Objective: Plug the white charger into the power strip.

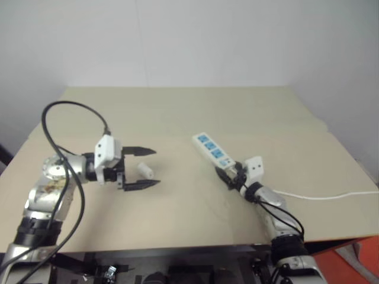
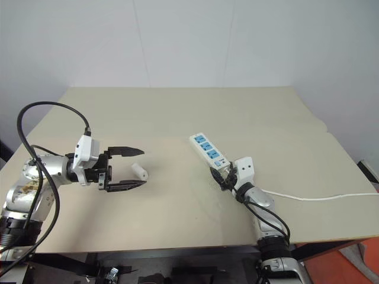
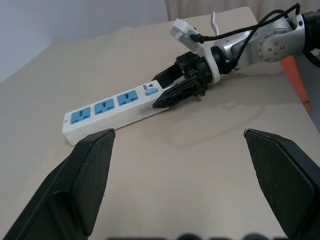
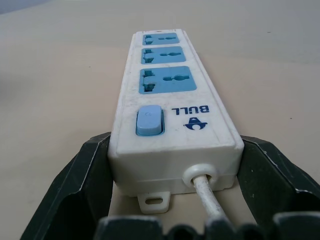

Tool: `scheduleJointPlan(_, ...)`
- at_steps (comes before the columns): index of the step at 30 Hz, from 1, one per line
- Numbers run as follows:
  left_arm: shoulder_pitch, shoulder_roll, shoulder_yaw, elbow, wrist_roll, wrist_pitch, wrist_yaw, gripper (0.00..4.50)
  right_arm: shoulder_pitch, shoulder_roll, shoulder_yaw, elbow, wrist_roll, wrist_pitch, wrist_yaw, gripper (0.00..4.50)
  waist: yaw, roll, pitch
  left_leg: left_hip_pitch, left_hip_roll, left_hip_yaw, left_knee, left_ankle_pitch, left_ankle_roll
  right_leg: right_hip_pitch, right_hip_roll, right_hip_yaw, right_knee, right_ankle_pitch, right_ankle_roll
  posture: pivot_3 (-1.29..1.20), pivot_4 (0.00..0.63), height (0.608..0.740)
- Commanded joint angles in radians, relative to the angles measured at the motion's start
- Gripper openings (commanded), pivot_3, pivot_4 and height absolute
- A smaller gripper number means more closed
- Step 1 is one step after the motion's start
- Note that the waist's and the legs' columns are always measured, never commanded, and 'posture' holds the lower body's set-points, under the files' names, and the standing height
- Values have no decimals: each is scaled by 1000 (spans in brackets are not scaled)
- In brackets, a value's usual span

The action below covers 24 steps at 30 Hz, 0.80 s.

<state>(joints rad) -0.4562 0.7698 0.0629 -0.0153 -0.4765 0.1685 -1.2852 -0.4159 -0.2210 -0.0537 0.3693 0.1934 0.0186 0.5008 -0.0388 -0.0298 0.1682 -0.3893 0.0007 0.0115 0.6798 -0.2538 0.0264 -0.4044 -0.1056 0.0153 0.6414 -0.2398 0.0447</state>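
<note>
The strip lies flat on the table. The right gripper straddles its near end. The left gripper stands wide apart, with the charger on the table, lower than its fingers.

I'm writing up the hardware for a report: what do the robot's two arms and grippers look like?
Both arms are silver-grey metal segments with black joint bands. Each ends in a gripper of two black, tapered, wedge-shaped fingers, the left gripper and the right gripper, with a white boxy module on the wrist. A thick black cable loops above the left arm; thinner black cables run along the right arm.
</note>
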Motion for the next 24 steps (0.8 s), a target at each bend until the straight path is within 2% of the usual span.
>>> scheduleJointPlan(1,-25,6,38,-9,-29,18,11,4500,-9,-13,-12,56,-1,-16,10,3420,-1,0,0,0,0,0,0,0,0,0,0,0,0,0,0,0,150,740)
scheduleJointPlan(6,-33,38,44,11,-27,25,-17,4500,-38,-52,-13,86,-1,-12,50,3420,-1,-1,0,1,0,0,0,0,0,1,0,0,0,0,0,0,150,740)
scheduleJointPlan(10,-153,64,-34,131,55,-67,-129,4500,-77,-118,-8,88,26,-5,170,3420,9,-1,0,0,-1,0,0,0,0,0,0,-1,0,0,0,0,150,740)
scheduleJointPlan(14,-330,66,-125,306,119,-186,-299,4500,-110,-214,38,104,53,-23,424,3420,12,0,0,-2,-2,1,0,0,0,0,0,-1,-1,0,0,0,150,740)
scheduleJointPlan(17,-458,99,-262,423,88,-277,-329,4500,-123,-261,50,123,99,-31,620,3420,10,-1,0,-3,-1,1,0,0,0,-1,1,-1,-1,0,0,0,150,740)
scheduleJointPlan(20,-599,127,-448,541,39,-359,-329,4500,-124,-294,64,158,120,-78,801,3420,6,-1,1,-4,0,0,1,0,1,-1,1,-1,0,0,0,0,150,740)
scheduleJointPlan(24,-779,133,-717,702,32,-487,-329,4500,-121,-302,95,228,99,-186,952,3420,4,-2,1,-5,0,0,2,0,1,-2,2,-1,0,0,1,0,150,740)
